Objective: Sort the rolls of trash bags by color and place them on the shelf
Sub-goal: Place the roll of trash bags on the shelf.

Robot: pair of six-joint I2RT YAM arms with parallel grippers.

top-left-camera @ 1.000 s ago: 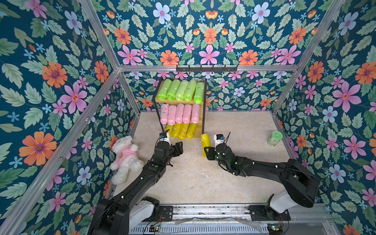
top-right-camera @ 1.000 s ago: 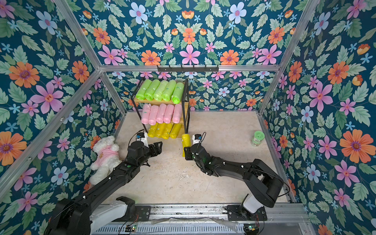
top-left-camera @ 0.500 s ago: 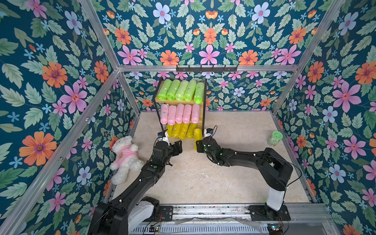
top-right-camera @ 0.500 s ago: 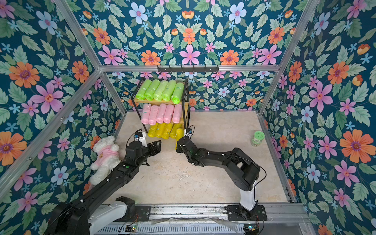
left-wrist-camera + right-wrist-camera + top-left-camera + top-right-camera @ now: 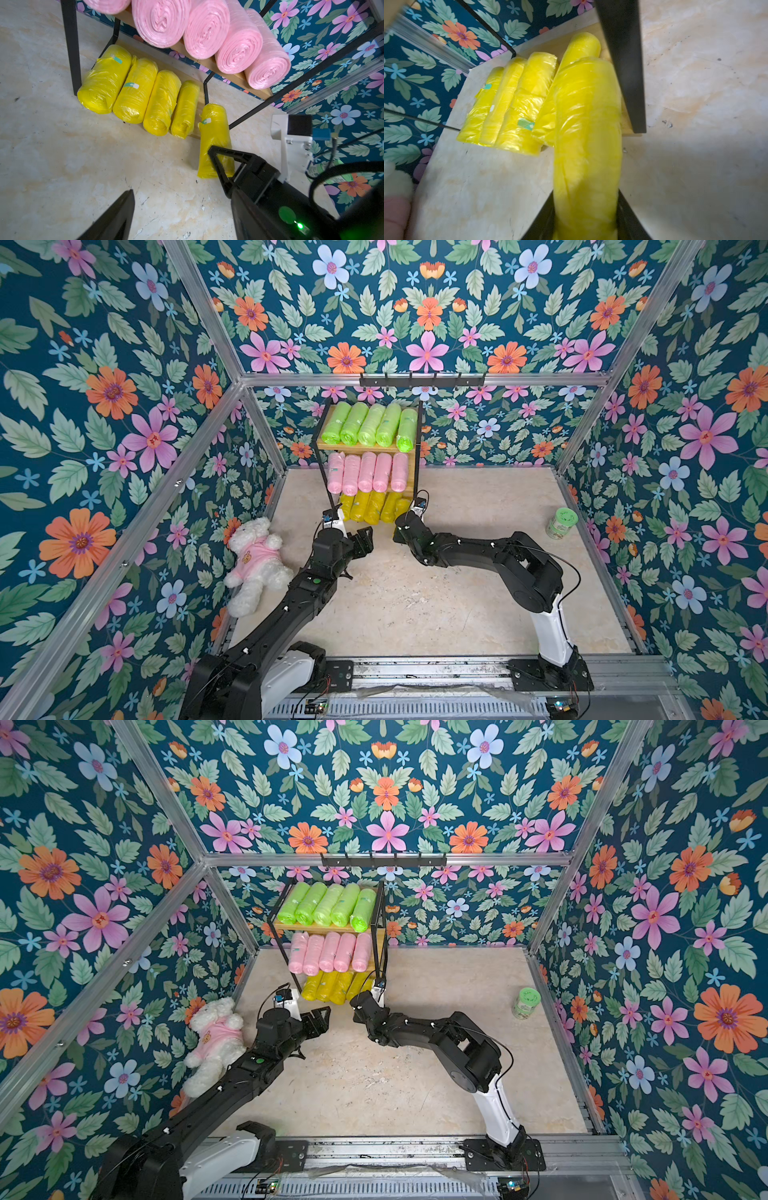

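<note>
The shelf [image 5: 358, 446] [image 5: 291, 926] stands at the back wall. Its top board carries lime green rolls [image 5: 370, 425], the middle board pink rolls [image 5: 368, 472] [image 5: 207, 31], and the bottom board yellow rolls [image 5: 365, 508] [image 5: 135, 91]. My right gripper [image 5: 586, 199] [image 5: 405, 522] is shut on one more yellow roll [image 5: 587, 124] [image 5: 216, 135]. That roll's far end reaches the bottom board, beside the shelf's right front leg [image 5: 623, 62], and the rest sticks out in front. My left gripper [image 5: 182, 199] [image 5: 361, 539] [image 5: 320, 1017] hangs open and empty over the floor before the shelf.
A white teddy bear in a pink shirt [image 5: 257, 560] lies by the left wall. A small green-lidded jar [image 5: 561, 522] stands near the right wall. A black hook rail [image 5: 419, 381] runs above the shelf.
The right arm has carried the yellow roll left and back, from the open floor to the right end of the shelf's bottom tier. The left arm has stayed put.
</note>
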